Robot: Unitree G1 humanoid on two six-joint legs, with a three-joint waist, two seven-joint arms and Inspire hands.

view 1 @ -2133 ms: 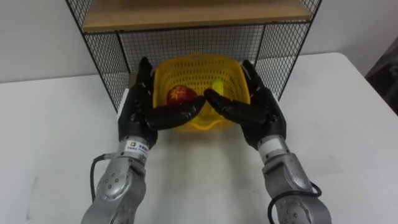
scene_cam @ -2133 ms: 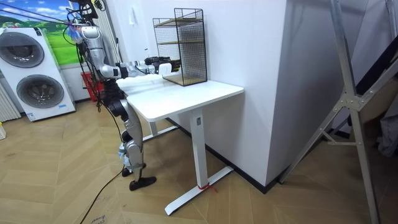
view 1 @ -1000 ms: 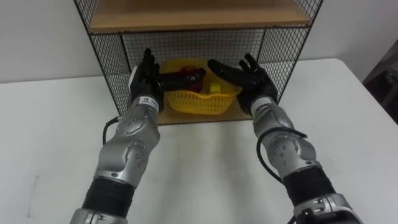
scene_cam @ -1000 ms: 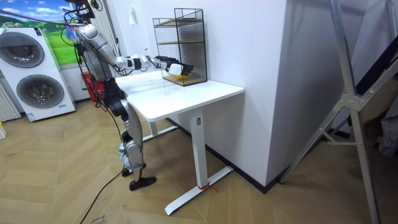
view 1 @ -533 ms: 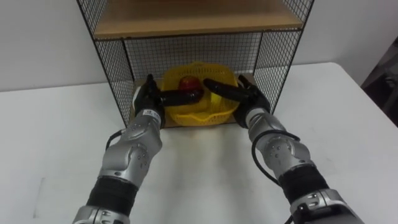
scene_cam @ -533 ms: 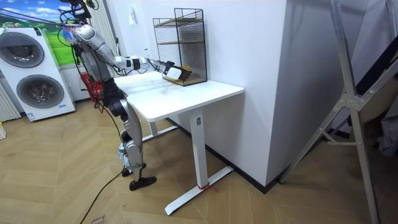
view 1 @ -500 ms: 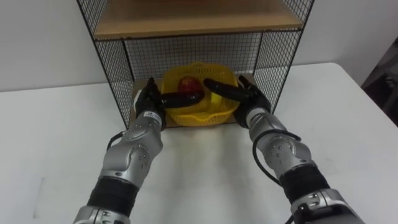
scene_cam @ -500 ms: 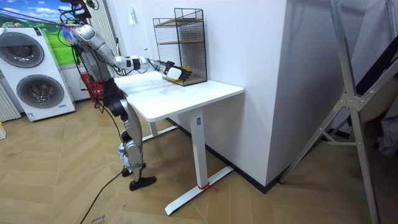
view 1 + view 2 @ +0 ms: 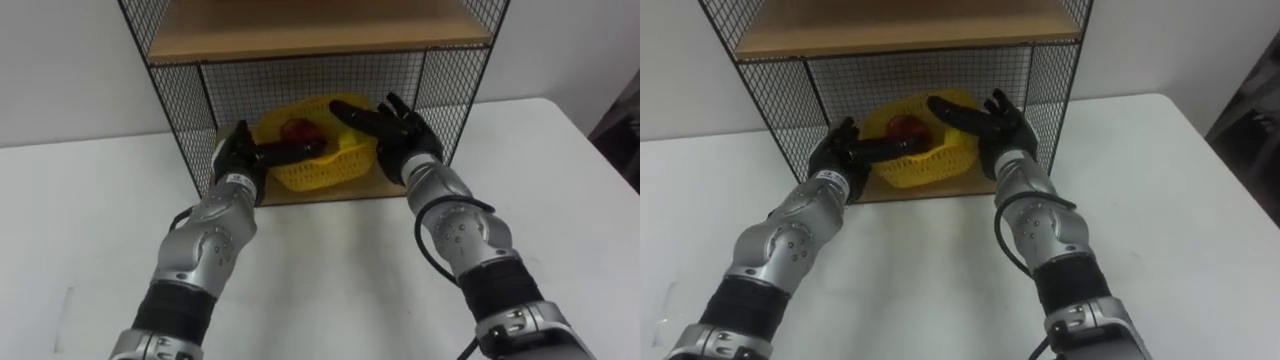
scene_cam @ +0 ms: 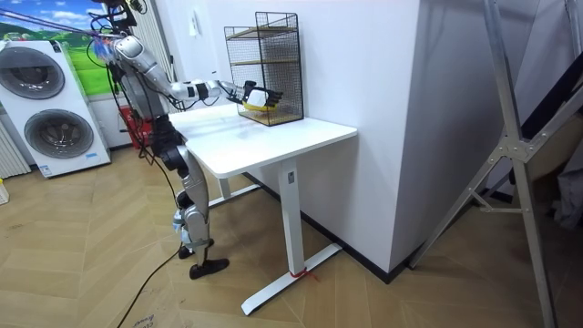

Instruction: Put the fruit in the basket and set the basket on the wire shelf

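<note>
Basket (image 9: 322, 172) sits mouth-up on wire shelf (image 9: 181, 100), long axis left-right.

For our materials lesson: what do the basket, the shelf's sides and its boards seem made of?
Basket: likely plastic, bright yellow, moulded lattice. Sides: thin black wire mesh, probably coated metal. Boards: matt brown wood look; solid or laminate, can't tell.
</note>
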